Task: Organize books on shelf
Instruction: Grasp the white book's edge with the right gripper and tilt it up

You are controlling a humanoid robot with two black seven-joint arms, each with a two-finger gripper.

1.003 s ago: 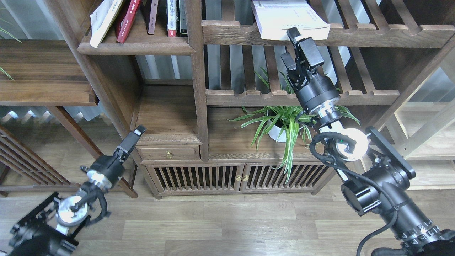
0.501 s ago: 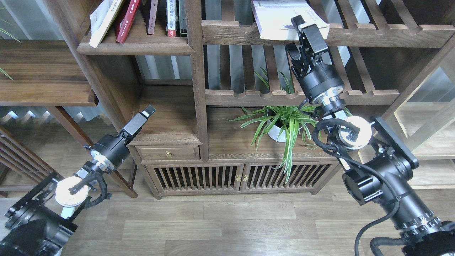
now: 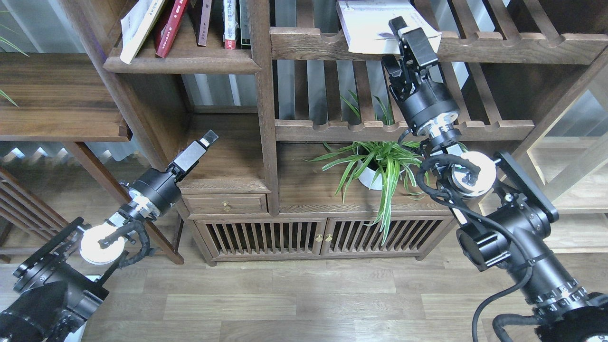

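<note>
**Both arms higher, right gripper at the pale book**

Compared with a second ago, my left arm has climbed up and to the right: my left gripper (image 3: 208, 139) now sits in front of the empty compartment in the centre-left of the frame, above the small drawer (image 3: 224, 204), where earlier it hung lower, by the bookcase post. It shows side-on, one finger behind the other, so I cannot tell whether its fingers are together or apart. My right gripper (image 3: 403, 40) has risen only slightly, still at the front edge of the pale lavender-white book (image 3: 377, 23) at the top centre. Its fingers stand apart, one over the book's lower right corner, one lower against the rail; whether they pinch the book I cannot tell.

The tall bookcase (image 3: 263, 109) fills most of the frame. Its narrow upper-left compartment, floored by the solid dark-brown shelf (image 3: 183, 61), holds a leaning white book (image 3: 137, 26) at the far left, a red book (image 3: 170, 28) against it, then slim brown, white-red and dark volumes standing more upright to the right. The pale book lies flat on the slatted shelf (image 3: 475, 45) at the upper right, overhanging its front rail. Lower centre, an open bay holds a potted plant (image 3: 375, 168) in a white pot.
</note>
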